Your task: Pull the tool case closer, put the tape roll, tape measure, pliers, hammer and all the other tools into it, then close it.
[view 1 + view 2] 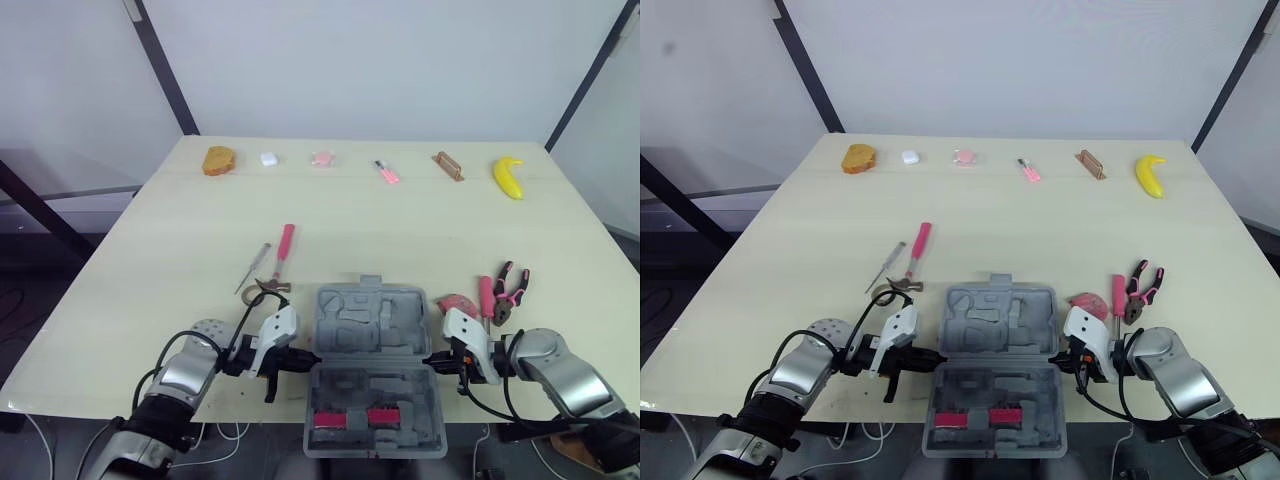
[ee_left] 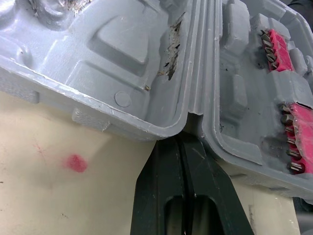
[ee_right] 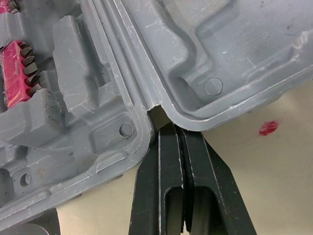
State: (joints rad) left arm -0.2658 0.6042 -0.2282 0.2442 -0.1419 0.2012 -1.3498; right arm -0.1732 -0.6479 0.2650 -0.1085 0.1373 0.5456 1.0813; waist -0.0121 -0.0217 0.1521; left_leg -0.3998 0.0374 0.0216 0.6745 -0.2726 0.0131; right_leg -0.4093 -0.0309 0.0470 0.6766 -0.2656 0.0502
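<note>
grippers sit lowest in the frame: the left gripper (image 1: 303, 357) and the right gripper (image 1: 431, 360) flank the open grey moulded plastic tool case (image 1: 370, 322). each has its two black fingers pressed flat together, holding nothing. both pairs of tips are nosed into the notch where the two halves meet at the hinge. i read that as a way to pinch the case between the arms and drag it, since a closed pair fits the gap and should not slide off the rounded shell.

the case lies at bottom centre. its near half, carrying two pink bit strips (image 1: 350, 417), hangs past the near edge of the pale wooden table (image 1: 400, 220), so the pull looks about finished. opened out, its long axis runs from bottom to top of the frame, the hinge line lies left to right, and the carry handle points to the top.

above its left corner lies the pink-handled hammer (image 1: 280, 262), handle slanting up, with a thin grey metal screwdriver (image 1: 254, 267) beside it. right of the far half lie a reddish round tape measure (image 1: 457, 302) and pink-and-black pliers (image 1: 510, 290), none packed yet. a yellow banana (image 1: 509, 177) lies at upper right.
</note>
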